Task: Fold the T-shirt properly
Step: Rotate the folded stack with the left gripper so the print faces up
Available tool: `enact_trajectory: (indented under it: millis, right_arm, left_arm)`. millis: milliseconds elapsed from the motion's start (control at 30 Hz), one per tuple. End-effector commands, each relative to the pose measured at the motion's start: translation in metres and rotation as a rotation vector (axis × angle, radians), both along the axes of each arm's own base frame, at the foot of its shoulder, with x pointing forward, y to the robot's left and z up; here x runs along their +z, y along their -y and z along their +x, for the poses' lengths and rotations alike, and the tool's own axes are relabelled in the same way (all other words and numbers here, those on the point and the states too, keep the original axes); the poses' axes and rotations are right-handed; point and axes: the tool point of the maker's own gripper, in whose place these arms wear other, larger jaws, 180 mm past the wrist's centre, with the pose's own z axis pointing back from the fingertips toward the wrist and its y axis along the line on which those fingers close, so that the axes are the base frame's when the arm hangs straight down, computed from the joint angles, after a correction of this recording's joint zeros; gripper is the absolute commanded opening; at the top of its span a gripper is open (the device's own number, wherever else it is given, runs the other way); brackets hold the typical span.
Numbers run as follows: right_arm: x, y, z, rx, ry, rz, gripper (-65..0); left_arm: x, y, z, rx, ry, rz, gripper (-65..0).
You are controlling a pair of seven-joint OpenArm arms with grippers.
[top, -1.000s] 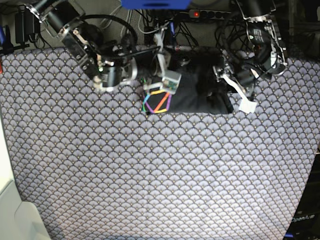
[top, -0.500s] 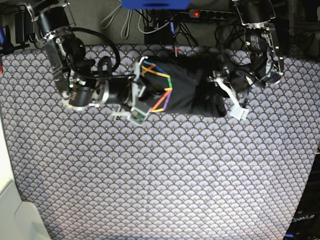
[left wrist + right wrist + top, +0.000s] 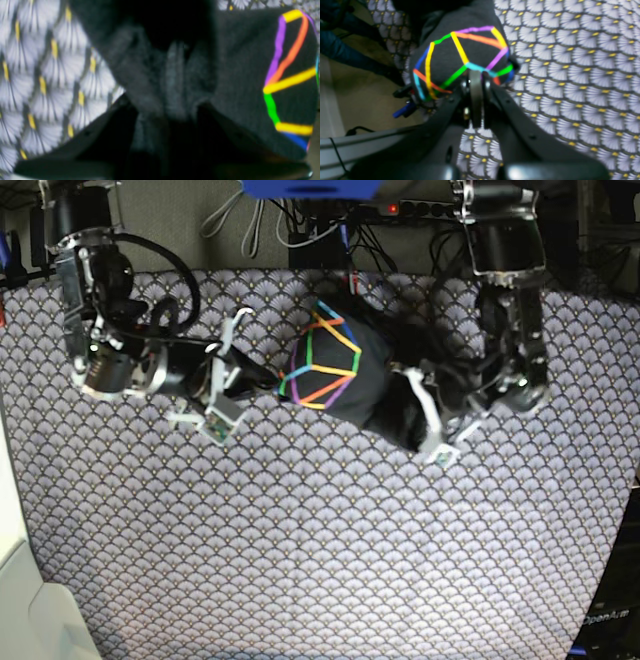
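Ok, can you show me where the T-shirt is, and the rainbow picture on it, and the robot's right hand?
T-shirt [image 3: 385, 395]: base view, plain dark cloth.
rainbow print [image 3: 465, 56]: right wrist view, middle of the lines.
right gripper [image 3: 477, 76]: right wrist view, its tips, shut and empty.

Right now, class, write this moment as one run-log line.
task: fold T-shirt | left hand: closing on bunched shirt fabric | right hand: shut, empty | shirt: bunched, unfolded, on patterned cloth

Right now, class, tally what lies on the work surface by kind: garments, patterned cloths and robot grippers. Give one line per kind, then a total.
Garments: 1, the T-shirt
Patterned cloths: 1, the scallop-patterned cloth
Robot grippers: 2, the right gripper and the left gripper
Total: 4
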Motion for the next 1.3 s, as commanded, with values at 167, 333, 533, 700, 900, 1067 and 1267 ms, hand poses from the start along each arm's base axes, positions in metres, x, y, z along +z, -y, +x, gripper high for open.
enact_trajectory:
  millis: [167,333,533,700,900,1067,1267]
  right_arm:
    - [0.014,0.064,0.021,-0.161,0.061,-0.047,-64.7]
    - [0.027,0.131,0.032,-0.364,0.099,-0.075,-64.7]
    - [0.032,0.182,0.025,-0.516,0.111,-0.107,-64.7]
    - [0.030,0.201,0.015,-0.574,0.097,-0.121,-64.7]
    - [0.024,0.202,0.008,-0.577,0.077,-0.128,-64.7]
    - [0.023,0.202,0.007,-0.576,0.072,-0.129,-64.7]
    - [0.020,0.197,0.006,-0.581,0.066,-0.110,-64.7]
  left_arm:
    - [0.029,0.055,0.028,-0.258,0.143,0.151,-64.5]
    - [0.041,0.103,0.033,-0.478,0.269,0.287,-64.5]
    - [0.046,0.143,0.033,-0.656,0.410,0.423,-64.5]
    - [0.051,0.174,0.028,-0.740,0.507,0.486,-64.5]
    - [0.035,0.194,0.019,-0.828,0.522,0.580,-64.5]
    - [0.027,0.193,0.016,-0.868,0.529,0.628,-64.5]
    - [0.028,0.182,0.022,-0.856,0.519,0.689,-64.0]
